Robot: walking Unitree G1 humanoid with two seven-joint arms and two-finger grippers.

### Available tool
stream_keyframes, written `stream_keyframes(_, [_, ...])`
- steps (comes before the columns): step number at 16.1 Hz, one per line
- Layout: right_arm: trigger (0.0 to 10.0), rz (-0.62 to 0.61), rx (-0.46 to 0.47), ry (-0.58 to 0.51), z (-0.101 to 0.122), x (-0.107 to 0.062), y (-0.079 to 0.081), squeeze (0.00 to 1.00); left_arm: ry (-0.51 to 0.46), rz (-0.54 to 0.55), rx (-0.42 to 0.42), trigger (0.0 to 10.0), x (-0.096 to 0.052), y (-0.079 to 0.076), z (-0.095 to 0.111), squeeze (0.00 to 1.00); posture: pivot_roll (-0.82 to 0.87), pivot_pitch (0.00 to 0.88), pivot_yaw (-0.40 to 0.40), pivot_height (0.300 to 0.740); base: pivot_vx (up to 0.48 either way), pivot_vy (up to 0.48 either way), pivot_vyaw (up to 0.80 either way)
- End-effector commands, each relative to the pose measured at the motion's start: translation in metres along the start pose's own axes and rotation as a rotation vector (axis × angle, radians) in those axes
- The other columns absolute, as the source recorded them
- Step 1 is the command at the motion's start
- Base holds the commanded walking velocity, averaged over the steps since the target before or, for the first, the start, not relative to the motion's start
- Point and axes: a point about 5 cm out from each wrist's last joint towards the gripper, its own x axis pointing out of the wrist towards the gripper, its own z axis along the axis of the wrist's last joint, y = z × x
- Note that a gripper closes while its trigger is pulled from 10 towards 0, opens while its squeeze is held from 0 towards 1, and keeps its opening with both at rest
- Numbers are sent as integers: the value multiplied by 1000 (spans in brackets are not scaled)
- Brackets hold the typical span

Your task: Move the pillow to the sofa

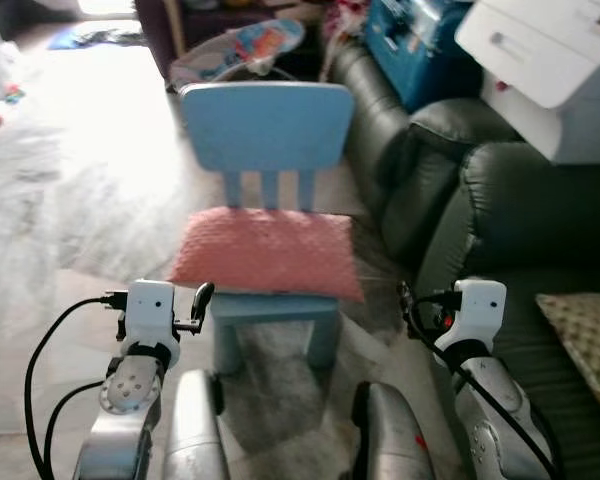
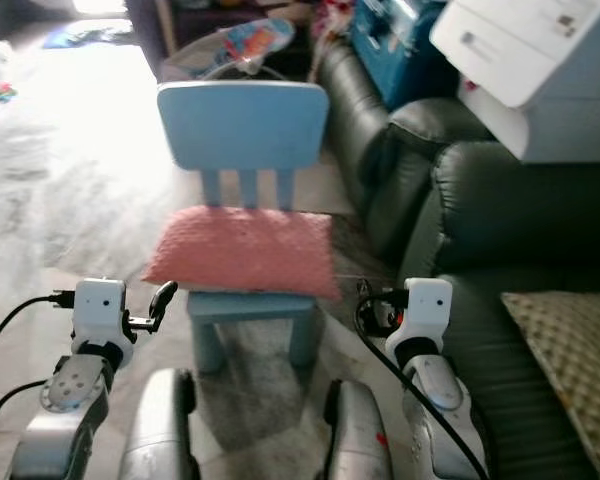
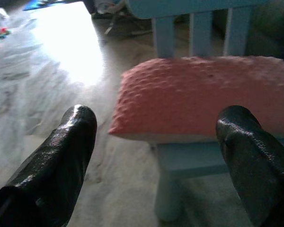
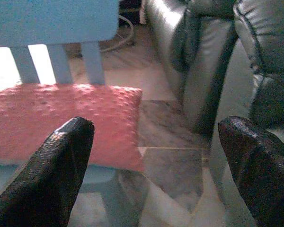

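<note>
A small blue chair [image 1: 265, 140] stands in the middle of the picture. A pink pillow [image 1: 265, 252] lies flat on its seat. The chair stands on the pale floor [image 1: 70, 200].

We're in a home living room: a dark leather sofa [image 1: 500, 210] runs along one side, a child's blue chair [image 1: 268, 190] stands on the pale tiled floor [image 1: 70, 200], and a baby bouncer [image 1: 242, 50] and blue storage box [image 1: 420, 40] sit behind.
</note>
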Motion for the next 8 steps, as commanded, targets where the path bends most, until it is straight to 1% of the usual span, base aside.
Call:
stream_keyframes(1, [10000, 7, 2, 2, 1, 1, 1, 0, -11, 10, 0, 10000, -1, 2, 3, 0, -28, 30, -50, 535, 247, 0, 0])
stream_keyframes(3, [10000, 25, -18, 2, 2, 1, 3, 0, -14, 18, 1, 10000, -2, 3, 3, 0, -29, 32, -51, 535, 358, 0, 0])
stream_keyframes(5, [10000, 36, -40, 1, 3, 2, 4, 0, -15, 19, 0, 10000, -2, 2, 3, 0, -29, 32, -51, 535, 405, 0, 666])
stream_keyframes(6, [10000, 33, -24, -3, 3, 1, 4, 0, -16, 16, 0, 10000, -2, 2, 4, 0, -30, 35, -50, 535, 428, 0, 494])
stream_keyframes(7, [10000, 30, -21, -5, 3, 1, 3, 0, -16, 16, 1, 10000, -2, 2, 4, 0, -32, 35, -50, 535, 454, 0, 438])
stream_keyframes(8, [10000, 27, -20, -6, 4, 2, 3, 0, -16, 15, -2, 10000, -1, 2, 4, 0, -32, 35, -50, 535, 461, 0, 0])
